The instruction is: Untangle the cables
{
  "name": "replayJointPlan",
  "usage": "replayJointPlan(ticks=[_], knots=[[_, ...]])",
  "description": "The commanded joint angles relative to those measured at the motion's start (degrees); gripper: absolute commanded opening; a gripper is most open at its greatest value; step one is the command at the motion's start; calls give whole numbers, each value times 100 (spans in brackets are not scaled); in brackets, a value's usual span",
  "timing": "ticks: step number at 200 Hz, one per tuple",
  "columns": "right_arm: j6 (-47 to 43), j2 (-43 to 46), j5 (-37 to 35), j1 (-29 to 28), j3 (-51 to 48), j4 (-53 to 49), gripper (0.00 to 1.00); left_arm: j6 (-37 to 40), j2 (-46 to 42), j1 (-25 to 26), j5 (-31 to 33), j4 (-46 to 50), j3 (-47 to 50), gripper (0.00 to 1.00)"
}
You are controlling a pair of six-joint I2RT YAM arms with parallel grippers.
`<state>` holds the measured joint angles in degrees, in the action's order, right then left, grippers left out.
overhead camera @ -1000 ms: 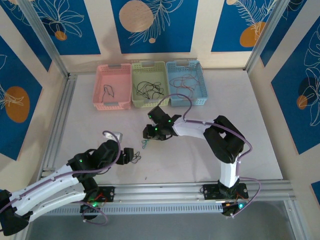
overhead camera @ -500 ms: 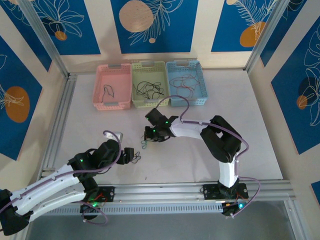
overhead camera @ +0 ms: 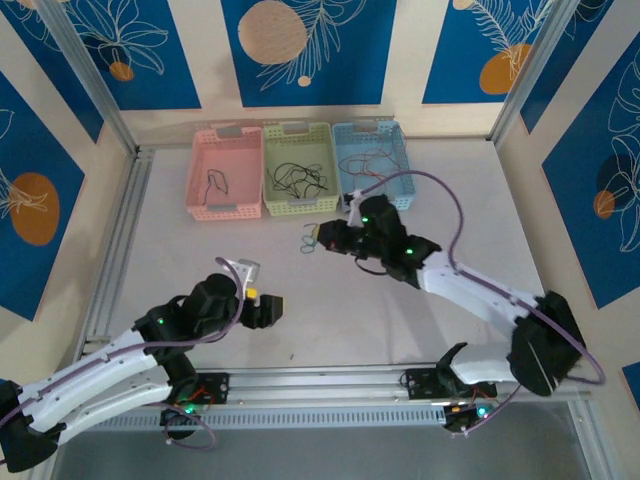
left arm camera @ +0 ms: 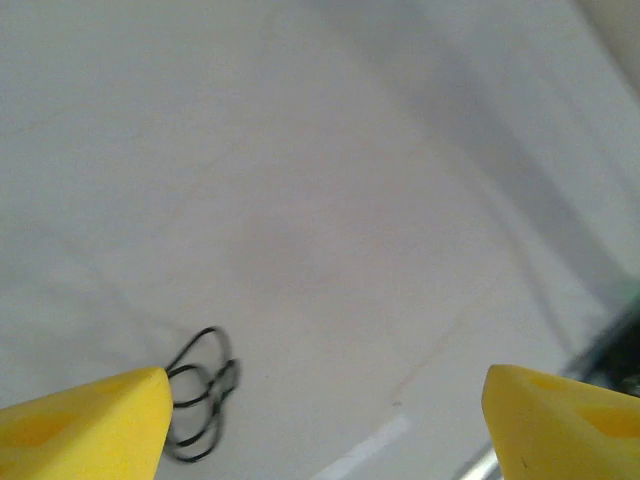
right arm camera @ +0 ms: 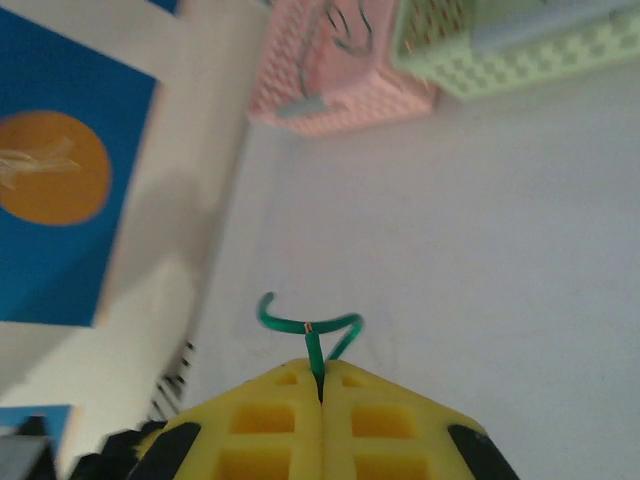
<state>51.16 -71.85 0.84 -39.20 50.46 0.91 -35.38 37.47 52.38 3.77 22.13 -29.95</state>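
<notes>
My right gripper (right arm camera: 322, 385) is shut on a short green cable (right arm camera: 310, 330), whose curled end sticks out ahead of the yellow fingers. From above, that gripper (overhead camera: 326, 238) hangs just in front of the green basket with the green cable (overhead camera: 310, 241) at its tip. The left gripper (left arm camera: 325, 420) stands open low over the table. A small looped black cable (left arm camera: 200, 390) lies by its left fingertip (left arm camera: 90, 420), and nothing is between the jaws. Seen from above, the left gripper (overhead camera: 270, 310) is at the near left.
Three baskets stand in a row at the back: pink (overhead camera: 226, 210) with a black cable (overhead camera: 216, 182), green (overhead camera: 298, 207) with several black cables (overhead camera: 297, 178), and blue (overhead camera: 375, 204) with red-orange cables (overhead camera: 370, 165). Metal rails run along the left and near table edges.
The right gripper shut on the green cable and carried it up and away from the table's middle toward the baskets, its arm stretching out. The left gripper shifted slightly right.
</notes>
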Motion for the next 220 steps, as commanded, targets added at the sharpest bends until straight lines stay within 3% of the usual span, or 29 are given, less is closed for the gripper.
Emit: replayJointPlan(ticks=[1, 47, 83, 137, 181, 220], knots=[[280, 681, 415, 202, -307, 261, 0, 287, 49, -43, -1008, -686, -343, 82], [659, 1767, 1040, 424, -644, 577, 0, 313, 295, -44, -2325, -1613, -645, 82], [959, 1979, 1503, 397, -826, 950, 0, 258, 701, -44, -2865, -2162, -928, 83], [527, 2150, 1964, 313, -833, 849, 0, 344, 866, -44, -2561, -2280, -1115, 82], [-998, 2263, 2224, 56, -638, 186, 0, 407, 820, -108, -1937, -1193, -1727, 83], [-1405, 2388, 2320, 55, -735, 258, 0, 301, 870, -139, -2398, -1545, -1822, 82]])
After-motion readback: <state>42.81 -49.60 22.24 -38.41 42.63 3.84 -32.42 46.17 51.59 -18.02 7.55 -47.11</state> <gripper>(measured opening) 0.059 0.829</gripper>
